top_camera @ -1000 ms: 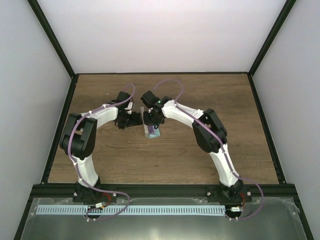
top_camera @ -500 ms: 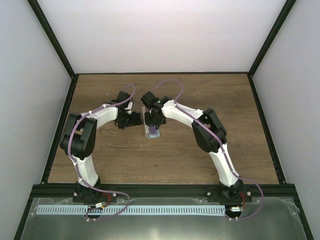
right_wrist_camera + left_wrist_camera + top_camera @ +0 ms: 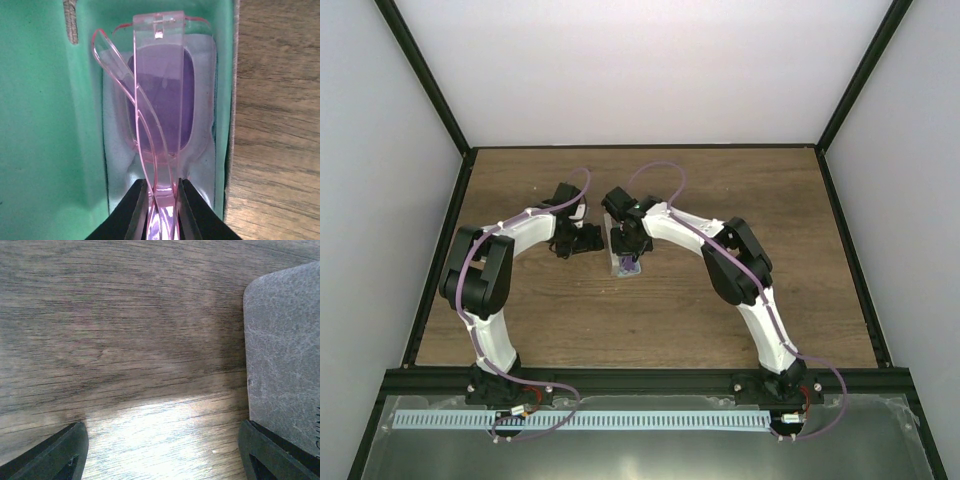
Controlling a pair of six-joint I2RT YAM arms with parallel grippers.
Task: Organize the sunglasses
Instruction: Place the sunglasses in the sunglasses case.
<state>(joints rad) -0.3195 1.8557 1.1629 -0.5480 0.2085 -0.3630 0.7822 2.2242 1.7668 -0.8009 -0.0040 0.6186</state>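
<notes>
the sunglasses (image 3: 160,100) lie inside the open grey case (image 3: 285,355), on its green lining, resting on a pale blue cloth (image 3: 116,165) that covers the case's floor. their pink frame is folded, and the two clear pink temples cross over a purple lens. the right claw (image 3: 161,187) is clenched on those crossed temples near the middle of the case's length, a black finger pressed to each side of the plastic. in the right wrist view the case's wall stands just right of the glasses, with bare wooden tabletop (image 3: 275,100) beyond it. the left claw (image 3: 162,450) is released, its fingers spread wide with only wood grain between them. it hangs low just beside the case, on the case's left in the overhead view. one finger sits at the edge of the case's grey outer face; whether it touches cannot be told.
</notes>
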